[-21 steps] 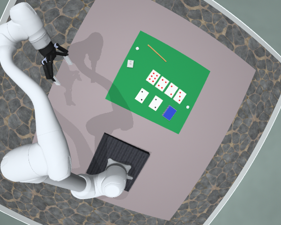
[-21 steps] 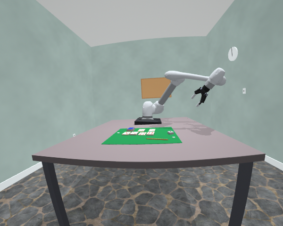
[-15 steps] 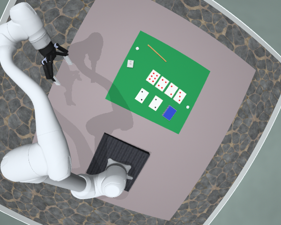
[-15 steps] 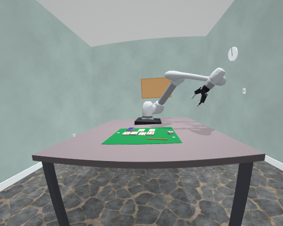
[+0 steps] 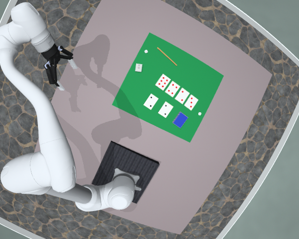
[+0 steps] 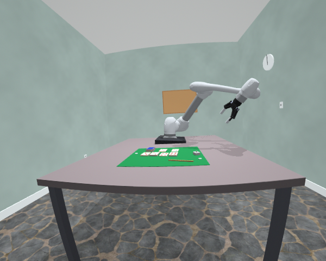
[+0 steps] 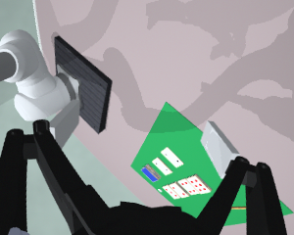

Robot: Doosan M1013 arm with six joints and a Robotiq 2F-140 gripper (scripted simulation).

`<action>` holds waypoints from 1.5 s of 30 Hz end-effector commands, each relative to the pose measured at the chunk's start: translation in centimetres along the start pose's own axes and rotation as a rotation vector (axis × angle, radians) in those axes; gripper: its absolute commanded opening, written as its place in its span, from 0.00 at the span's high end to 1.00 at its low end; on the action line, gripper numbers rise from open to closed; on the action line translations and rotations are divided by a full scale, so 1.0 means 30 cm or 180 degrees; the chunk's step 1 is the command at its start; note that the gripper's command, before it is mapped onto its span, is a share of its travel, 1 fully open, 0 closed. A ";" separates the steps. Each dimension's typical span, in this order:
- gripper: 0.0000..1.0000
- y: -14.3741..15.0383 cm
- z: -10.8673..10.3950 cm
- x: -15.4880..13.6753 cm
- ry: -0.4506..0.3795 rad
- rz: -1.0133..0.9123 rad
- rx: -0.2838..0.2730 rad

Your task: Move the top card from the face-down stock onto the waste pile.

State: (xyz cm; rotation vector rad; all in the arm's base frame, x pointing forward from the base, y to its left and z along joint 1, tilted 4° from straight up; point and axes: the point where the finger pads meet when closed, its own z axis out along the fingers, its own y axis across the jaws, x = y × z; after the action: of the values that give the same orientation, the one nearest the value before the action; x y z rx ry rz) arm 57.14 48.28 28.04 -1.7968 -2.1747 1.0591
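Observation:
The face-down stock (image 5: 180,119) is a small blue-backed stack on the green mat (image 5: 167,87), in the row nearest the robot base. The waste pile (image 5: 165,109), a white card with black pips, lies just left of it. Another black-pip card (image 5: 151,101) lies further left. The stock also shows in the side view (image 6: 150,149) and, small, in the wrist view (image 7: 149,172). My gripper (image 5: 66,74) (image 6: 225,116) is open and empty, high in the air beyond the table's left edge, far from the cards.
A row of red-pip cards (image 5: 176,91) lies behind the front row. A wooden stick (image 5: 166,56), a small white block (image 5: 138,67) and two white dots (image 5: 145,51) (image 5: 199,113) are on the mat. The black robot base (image 5: 126,170) stands near the table edge.

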 end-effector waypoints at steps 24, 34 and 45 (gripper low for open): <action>0.00 0.392 0.463 -0.829 0.1432 0.2490 -0.0152; 0.00 0.440 0.714 -1.143 0.1864 0.3380 -0.0139; 0.00 0.416 1.044 -1.473 0.2359 0.4502 -0.0090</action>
State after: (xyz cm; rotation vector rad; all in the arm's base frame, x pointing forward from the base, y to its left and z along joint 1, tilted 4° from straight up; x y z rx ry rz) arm 64.91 0.95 13.28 -2.9683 -0.4931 0.3134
